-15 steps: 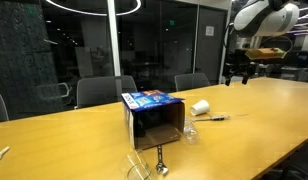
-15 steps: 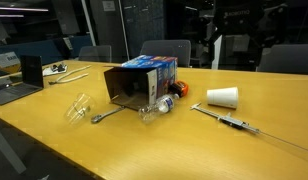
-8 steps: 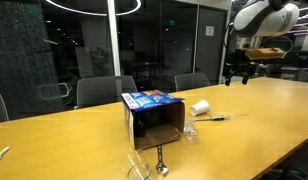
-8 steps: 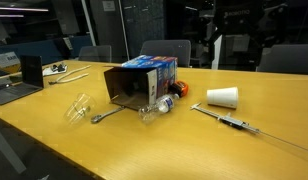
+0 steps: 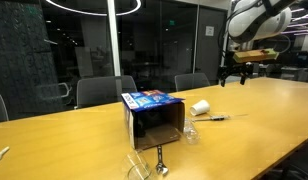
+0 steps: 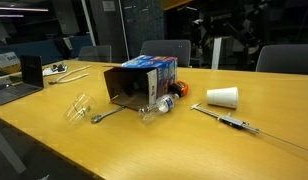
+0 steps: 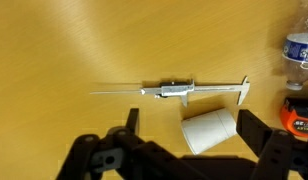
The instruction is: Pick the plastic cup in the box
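Note:
The clear plastic cup (image 6: 79, 106) lies on its side on the table in front of the box, outside it; it also shows in an exterior view (image 5: 140, 165). The box (image 6: 141, 79) has blue printed faces and lies with its dark open side facing forward (image 5: 154, 120). My gripper (image 5: 232, 73) hangs high above the far end of the table, well away from both. In the wrist view the gripper (image 7: 191, 112) is open and empty, with a white opaque cup (image 7: 209, 130) on the table far below between its fingers.
A metal caliper (image 7: 184, 90) lies by the white cup (image 6: 223, 97). A water bottle (image 6: 159, 105) and a spoon (image 6: 106, 116) lie near the box. An orange tape measure (image 7: 300, 115) is beside the bottle. A laptop (image 6: 22, 80) and chairs stand around the table.
The arm has shifted slightly, high above the table, and the gripper has moved a little to the left. Nothing on the table has moved.

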You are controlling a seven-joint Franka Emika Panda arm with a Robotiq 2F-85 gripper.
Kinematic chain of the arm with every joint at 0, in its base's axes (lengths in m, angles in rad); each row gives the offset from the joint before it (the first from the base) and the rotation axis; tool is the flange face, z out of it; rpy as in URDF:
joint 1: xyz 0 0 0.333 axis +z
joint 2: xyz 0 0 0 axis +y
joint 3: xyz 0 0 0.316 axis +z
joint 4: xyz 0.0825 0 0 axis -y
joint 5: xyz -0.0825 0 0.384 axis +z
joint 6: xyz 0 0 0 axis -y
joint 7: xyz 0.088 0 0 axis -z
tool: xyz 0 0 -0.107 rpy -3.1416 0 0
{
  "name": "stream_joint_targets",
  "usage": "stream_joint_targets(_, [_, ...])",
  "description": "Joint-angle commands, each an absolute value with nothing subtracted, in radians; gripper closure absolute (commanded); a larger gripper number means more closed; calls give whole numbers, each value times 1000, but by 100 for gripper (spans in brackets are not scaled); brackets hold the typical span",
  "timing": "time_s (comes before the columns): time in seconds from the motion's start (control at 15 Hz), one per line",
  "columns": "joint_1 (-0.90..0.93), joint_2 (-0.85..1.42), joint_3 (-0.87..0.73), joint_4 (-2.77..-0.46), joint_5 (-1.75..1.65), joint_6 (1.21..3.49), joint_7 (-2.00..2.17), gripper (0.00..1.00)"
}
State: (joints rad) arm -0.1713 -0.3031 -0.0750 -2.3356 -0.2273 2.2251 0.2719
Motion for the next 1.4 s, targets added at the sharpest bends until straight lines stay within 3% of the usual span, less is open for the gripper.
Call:
stream_joint_targets(0.0, [-180, -361, 38, -2399, -336, 2278, 542, 0])
stream_joint_targets(0.73, [6, -370, 322, -2488, -339, 2071, 1021, 0])
stream_joint_targets(1.33, [198, -254, 356, -2449, -283, 2075, 788, 0])
